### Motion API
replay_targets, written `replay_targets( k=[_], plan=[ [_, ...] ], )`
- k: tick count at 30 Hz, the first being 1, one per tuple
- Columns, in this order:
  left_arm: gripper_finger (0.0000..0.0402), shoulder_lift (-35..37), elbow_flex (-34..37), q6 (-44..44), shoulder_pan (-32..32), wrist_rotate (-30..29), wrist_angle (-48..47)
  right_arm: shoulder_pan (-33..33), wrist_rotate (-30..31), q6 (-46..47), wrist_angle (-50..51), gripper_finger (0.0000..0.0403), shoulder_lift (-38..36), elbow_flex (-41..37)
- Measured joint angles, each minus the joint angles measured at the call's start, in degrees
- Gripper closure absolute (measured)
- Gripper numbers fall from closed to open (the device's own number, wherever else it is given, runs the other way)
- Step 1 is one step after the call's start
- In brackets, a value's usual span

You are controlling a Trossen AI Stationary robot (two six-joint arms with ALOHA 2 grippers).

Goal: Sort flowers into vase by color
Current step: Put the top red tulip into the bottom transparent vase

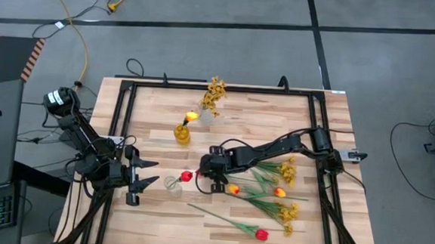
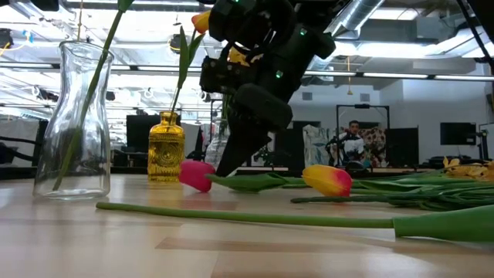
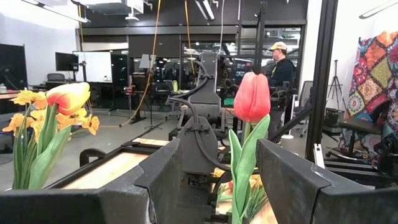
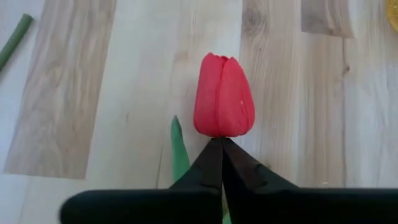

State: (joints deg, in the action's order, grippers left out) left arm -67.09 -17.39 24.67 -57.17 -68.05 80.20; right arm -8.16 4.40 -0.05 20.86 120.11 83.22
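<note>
The right claw [image 1: 201,177] is down at the middle of the bench [image 1: 241,112], its fingers pinched together on the stem of a red tulip [image 1: 187,176] just behind the bloom. That tulip lies flat on the wood, not lifted as far as I can tell; the right wrist view shows the dark tips meeting right at the base of the red head [image 4: 223,96].

Over at the left edge of the bench the left claw [image 1: 145,172] waits, fingers spread wide and holding nothing.

What's been sorted? The amber glass vase [image 1: 182,133] already carries a yellow-orange tulip [image 1: 192,117]. Beyond it, a clear vase [image 1: 206,115] holds a bushy mustard-yellow spray [image 1: 215,94]. A second clear vase [image 1: 173,185] stands near the left claw, just beside the red bloom; in the low view [image 2: 75,120] a green stem runs up through it, and the left wrist view shows a red tulip [image 3: 252,96] standing upright there.

Plenty is left. To the right of the working claw lie two more yellow-orange tulips [image 1: 233,189] [image 1: 280,192], two more mustard sprays [image 1: 287,170] [image 1: 290,213], and another red tulip [image 1: 260,234] near the front edge. My read: well under halfway, with the gripped red one probably bound for the near clear vase.
</note>
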Motion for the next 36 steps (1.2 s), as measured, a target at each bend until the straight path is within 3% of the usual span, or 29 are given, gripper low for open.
replay_targets(
  k=[2,9,17,30,36],
  plan=[
    [0.0210,0.00,-0.02,0.00,0.00,0.01,-0.02,0.02,0.00,0.00,0.14,0.0386,0.00,-0.02],
    [0.0210,0.00,0.00,-0.04,0.00,-0.09,-0.02,0.02,-0.01,0.17,1.80,0.0369,-0.60,-0.03],
    [0.0210,0.02,0.00,-0.07,0.00,-0.09,-0.29,0.45,-0.02,0.18,4.26,0.0381,-2.22,-0.01],
    [0.0210,0.00,0.00,-0.07,0.00,-0.08,-0.36,1.20,-0.05,1.55,4.20,0.0255,-1.58,-0.03],
    [0.0210,0.00,0.00,-0.43,0.00,-0.01,-1.00,1.10,-0.26,1.55,3.67,0.0235,-0.71,-0.08]
  ],
)
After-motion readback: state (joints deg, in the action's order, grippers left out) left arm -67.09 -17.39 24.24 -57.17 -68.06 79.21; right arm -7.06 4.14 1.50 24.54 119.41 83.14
